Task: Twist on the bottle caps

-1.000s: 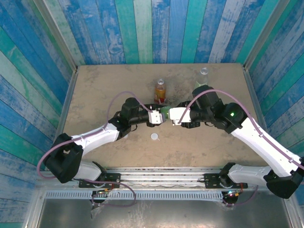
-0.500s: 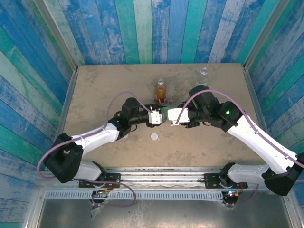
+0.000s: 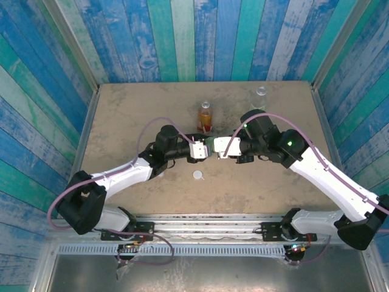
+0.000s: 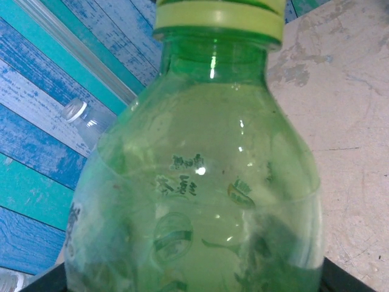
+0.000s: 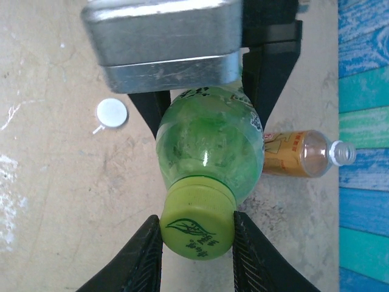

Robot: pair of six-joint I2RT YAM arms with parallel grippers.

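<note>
Over the middle of the table, the green bottle is held on its side between the two arms; the left gripper is clamped on its body, black fingers pressing either flank; the right gripper is closed on the yellow-green cap, which sits on the bottle's neck, one finger against each side. Just behind the grippers the amber bottle stands upright; the clear bottle stands farther back on the right, well apart from it; a white cap lies flat on the table, nearer the arm bases.
</note>
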